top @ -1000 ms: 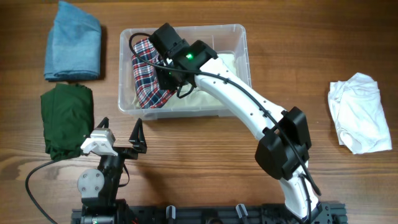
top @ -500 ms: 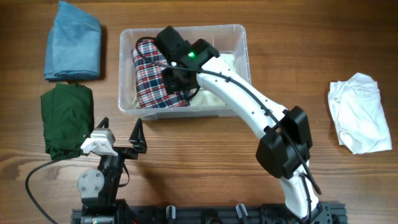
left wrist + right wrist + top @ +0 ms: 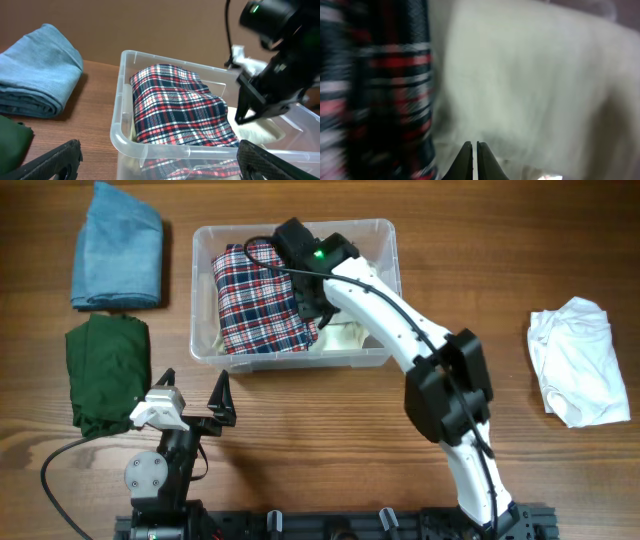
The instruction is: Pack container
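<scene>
Your container point(image 3: 200, 280) sits mid-counter point(image 3: 320, 430), holding a checked cloth point(image 3: 258, 300) and a cream cloth point(image 3: 345, 335). Your right end effector point(image 3: 474, 150) is inside it, clenched on nothing, over the cream cloth. Your left end effector point(image 3: 192, 395) is spread wide, outside.

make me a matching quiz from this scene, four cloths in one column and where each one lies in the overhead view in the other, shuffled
Things:
1. folded light blue cloth
2. dark green cloth
3. red, white and navy plaid cloth
4. crumpled white cloth

Places:
A. inside the clear plastic container
B. far right, alone
C. top left corner
D. left side, just below the blue one

Pairs: 1-C, 2-D, 3-A, 4-B
</scene>
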Controlling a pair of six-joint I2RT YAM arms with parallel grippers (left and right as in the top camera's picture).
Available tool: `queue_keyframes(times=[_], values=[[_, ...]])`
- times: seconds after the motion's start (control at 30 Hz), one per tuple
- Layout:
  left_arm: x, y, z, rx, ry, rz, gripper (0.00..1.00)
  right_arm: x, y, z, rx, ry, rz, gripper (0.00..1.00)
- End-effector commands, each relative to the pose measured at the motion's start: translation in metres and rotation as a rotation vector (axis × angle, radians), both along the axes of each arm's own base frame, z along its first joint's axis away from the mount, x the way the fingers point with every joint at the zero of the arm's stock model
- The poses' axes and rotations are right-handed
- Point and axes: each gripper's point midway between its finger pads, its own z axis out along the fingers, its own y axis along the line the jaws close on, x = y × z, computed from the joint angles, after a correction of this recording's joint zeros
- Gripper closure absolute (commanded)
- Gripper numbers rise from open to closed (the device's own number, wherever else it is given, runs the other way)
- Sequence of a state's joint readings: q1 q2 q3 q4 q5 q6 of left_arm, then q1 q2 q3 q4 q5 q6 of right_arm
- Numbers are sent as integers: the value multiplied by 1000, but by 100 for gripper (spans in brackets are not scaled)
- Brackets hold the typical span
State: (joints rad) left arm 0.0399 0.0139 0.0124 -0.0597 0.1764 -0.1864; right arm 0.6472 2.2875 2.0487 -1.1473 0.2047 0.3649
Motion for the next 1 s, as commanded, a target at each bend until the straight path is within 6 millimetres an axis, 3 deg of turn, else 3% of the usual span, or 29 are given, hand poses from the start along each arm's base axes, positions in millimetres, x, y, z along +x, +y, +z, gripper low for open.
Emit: queue_keyframes(times=[0.0, 0.27, 0.47, 0.5, 0.57, 0.63, 0.87, 0.97], values=[[0, 3, -2, -4, 3, 15, 0, 9, -5, -6, -27, -11, 10, 96], [0, 3, -2, -4, 3, 15, 0, -2, 24, -10, 127, 65, 39, 96], [0, 3, -2, -4, 3, 15, 0, -5, 28, -10, 135, 69, 34, 94], [0, 3, -2, -4, 3, 15, 0, -5, 28, -10, 135, 69, 34, 89], [0, 3, -2, -4, 3, 15, 0, -4, 28, -10, 136, 68, 34, 62], [0, 3, -2, -4, 3, 15, 0, -5, 28, -10, 136, 69, 34, 51], [0, 3, -2, -4, 3, 15, 0, -11, 35, -11, 174, 106, 60, 45], [0, 3, -2, -4, 3, 15, 0, -16, 40, -11, 195, 126, 68, 36]])
